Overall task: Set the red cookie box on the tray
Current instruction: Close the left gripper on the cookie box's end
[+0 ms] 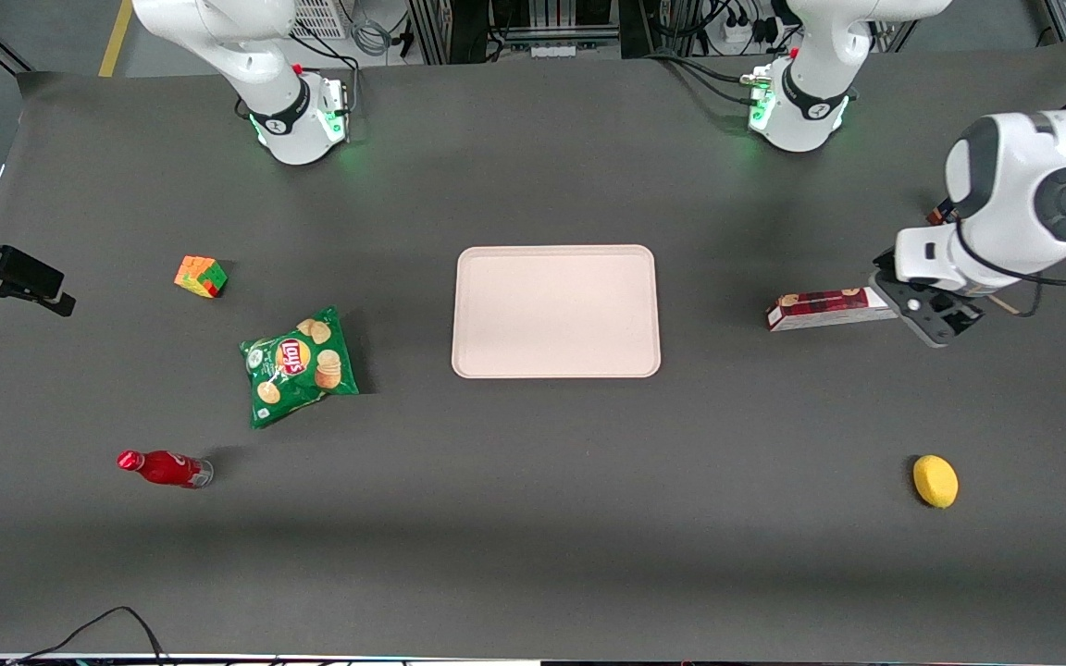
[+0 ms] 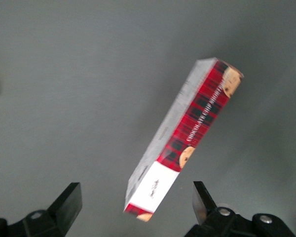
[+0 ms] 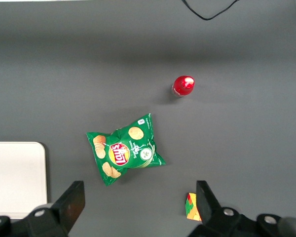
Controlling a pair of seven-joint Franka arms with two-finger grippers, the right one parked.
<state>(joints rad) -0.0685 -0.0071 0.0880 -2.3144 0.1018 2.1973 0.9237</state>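
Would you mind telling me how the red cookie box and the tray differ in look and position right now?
The red cookie box is a long, narrow dark-red plaid carton; the tray is a wide, flat, plain pale pink rectangle with a low rim. The box lies toward the working arm's end of the table, with one end below the open gripper; the tray sits mid-table, with nothing on it. Both rest on the dark table.

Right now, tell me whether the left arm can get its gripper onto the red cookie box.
Probably yes. The gripper is open well above one end of the red cookie box, and nothing lies between them. The lemon sits well clear.
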